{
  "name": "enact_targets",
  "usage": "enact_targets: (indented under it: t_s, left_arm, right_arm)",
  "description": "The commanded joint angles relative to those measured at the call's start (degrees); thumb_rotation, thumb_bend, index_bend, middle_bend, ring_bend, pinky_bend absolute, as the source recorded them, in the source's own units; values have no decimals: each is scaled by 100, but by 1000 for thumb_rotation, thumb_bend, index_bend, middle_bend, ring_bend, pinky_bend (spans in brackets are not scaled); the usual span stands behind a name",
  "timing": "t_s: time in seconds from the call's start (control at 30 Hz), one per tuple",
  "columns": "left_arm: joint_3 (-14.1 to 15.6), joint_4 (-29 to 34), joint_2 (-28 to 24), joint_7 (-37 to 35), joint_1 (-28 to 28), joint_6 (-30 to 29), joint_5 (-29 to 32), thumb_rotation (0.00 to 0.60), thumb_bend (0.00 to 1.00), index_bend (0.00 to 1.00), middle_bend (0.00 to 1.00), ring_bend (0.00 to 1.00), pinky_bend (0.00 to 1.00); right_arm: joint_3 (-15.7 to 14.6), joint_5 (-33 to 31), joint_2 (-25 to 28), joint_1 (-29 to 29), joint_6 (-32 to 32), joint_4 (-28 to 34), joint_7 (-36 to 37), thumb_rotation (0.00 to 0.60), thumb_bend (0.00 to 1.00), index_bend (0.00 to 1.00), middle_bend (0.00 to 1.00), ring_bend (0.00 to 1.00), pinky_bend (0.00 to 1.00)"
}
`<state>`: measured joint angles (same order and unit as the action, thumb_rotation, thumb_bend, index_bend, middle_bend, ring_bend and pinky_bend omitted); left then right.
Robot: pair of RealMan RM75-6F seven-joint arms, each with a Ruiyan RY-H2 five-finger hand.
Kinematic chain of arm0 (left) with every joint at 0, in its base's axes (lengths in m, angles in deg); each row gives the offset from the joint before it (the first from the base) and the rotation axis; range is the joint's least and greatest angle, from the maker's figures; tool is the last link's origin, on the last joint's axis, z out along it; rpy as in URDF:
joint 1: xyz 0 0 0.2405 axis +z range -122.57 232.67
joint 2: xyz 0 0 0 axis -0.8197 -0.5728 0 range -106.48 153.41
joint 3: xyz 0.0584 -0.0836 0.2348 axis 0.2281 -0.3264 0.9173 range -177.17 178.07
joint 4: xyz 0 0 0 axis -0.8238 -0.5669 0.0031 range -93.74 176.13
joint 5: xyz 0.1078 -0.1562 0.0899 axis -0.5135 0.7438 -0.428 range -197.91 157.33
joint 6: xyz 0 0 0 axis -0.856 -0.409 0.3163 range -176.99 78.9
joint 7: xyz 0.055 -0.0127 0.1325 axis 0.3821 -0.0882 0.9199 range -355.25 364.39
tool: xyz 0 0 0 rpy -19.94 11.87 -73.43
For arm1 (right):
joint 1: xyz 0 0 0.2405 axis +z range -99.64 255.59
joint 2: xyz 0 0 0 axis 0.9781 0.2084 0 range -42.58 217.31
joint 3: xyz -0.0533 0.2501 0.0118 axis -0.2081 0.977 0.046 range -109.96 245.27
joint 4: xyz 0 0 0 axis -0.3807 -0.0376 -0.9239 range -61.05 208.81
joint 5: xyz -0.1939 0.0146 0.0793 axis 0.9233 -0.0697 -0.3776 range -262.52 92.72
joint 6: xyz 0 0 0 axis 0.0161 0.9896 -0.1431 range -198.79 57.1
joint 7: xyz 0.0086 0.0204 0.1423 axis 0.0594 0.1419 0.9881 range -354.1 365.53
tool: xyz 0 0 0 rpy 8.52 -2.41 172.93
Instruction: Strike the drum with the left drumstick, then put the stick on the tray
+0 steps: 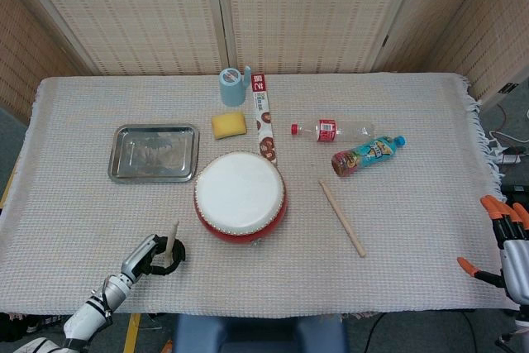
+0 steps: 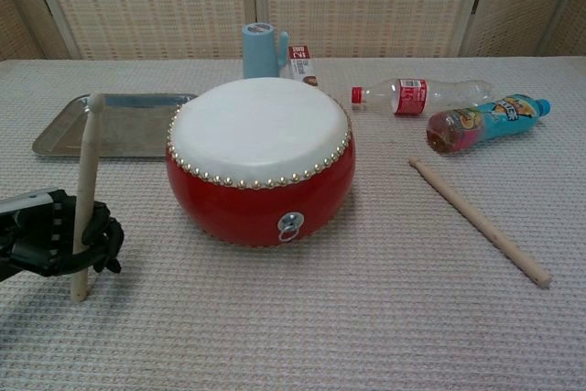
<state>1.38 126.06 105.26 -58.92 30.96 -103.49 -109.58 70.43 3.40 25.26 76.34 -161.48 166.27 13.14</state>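
A red drum (image 1: 240,196) (image 2: 259,158) with a white skin stands mid-table. My left hand (image 1: 151,255) (image 2: 53,243) grips the left drumstick (image 1: 172,236) (image 2: 85,192) near its lower end, to the drum's front left. The stick stands almost upright, its tip up and leaning slightly toward the drum. A steel tray (image 1: 154,152) (image 2: 119,124) lies behind the hand, left of the drum. A second drumstick (image 1: 342,218) (image 2: 479,220) lies flat to the drum's right. My right hand (image 1: 506,250) hovers off the table's front right corner, fingers spread, holding nothing.
Behind the drum are a blue cup (image 1: 233,86), a yellow sponge (image 1: 229,125) and a long biscuit box (image 1: 264,116). A clear bottle (image 1: 332,130) and a colourful bottle (image 1: 368,154) lie at the back right. A woven cloth (image 1: 413,229) covers the table.
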Motion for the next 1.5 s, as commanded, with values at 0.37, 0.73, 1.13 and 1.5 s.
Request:
enact_targets:
  t_s: [0.37,0.73,1.13,1.5]
  left_arm:
    - [174,-201,75,-154,-67,-236,-103,211,240,709,647,558,388]
    - [276,-376,211,-46,-113,-346,-136,211,238,799,752,638,470]
    - [504,-714,318,-356,-253,-471,-458,523,237,910,919,803,704]
    - [602,-983,369,-880,-376,-628,-547,600,241,950,986,881,837]
  right_arm:
    - [7,-10,7,5,4,64,-86,600,21,0,55,0,0]
    - [10,17,23,-12,-50,118,-145,600,21,0,55,0,0]
    - [22,29,17,-13,-76,134,-169,600,22,0,55,0,0]
    - [30,48,7,-15,-104,141,-196,600,21,0,55,0,0]
